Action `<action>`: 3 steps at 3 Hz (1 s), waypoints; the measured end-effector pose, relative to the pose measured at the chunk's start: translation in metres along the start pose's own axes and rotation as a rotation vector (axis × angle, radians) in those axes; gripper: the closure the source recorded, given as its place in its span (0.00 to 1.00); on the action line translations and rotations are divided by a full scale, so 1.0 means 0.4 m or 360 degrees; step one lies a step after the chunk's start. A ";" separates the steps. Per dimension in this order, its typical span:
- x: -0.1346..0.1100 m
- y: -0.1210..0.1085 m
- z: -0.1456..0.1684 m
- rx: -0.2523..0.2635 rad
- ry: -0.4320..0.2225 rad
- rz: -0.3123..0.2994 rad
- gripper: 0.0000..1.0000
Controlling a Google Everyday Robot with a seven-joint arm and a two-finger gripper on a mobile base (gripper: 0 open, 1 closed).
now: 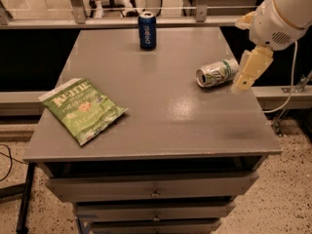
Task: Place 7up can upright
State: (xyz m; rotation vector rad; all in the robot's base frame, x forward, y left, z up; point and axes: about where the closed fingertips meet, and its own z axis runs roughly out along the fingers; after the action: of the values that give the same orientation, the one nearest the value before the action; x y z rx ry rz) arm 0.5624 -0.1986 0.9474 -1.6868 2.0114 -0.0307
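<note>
The 7up can, silver-white with green markings, lies on its side at the right of the grey table, its silver top facing left. My gripper hangs from the white arm at the table's right edge, just right of the can's base and slightly above the tabletop. It holds nothing that I can see.
A dark blue Pepsi can stands upright at the table's back middle. A green Kettle chip bag lies flat at the front left. Drawers sit below the tabletop. A rail and glass partition run behind the table.
</note>
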 end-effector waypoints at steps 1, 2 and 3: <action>-0.027 -0.050 0.123 -0.0078 -0.0037 -0.0058 0.00; -0.029 -0.089 0.218 -0.0152 -0.0032 -0.0078 0.00; -0.027 -0.114 0.294 -0.0218 -0.0012 -0.0092 0.00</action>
State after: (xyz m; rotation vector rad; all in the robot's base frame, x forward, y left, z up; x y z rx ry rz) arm 0.6513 -0.1638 0.8641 -1.8264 1.9987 0.0950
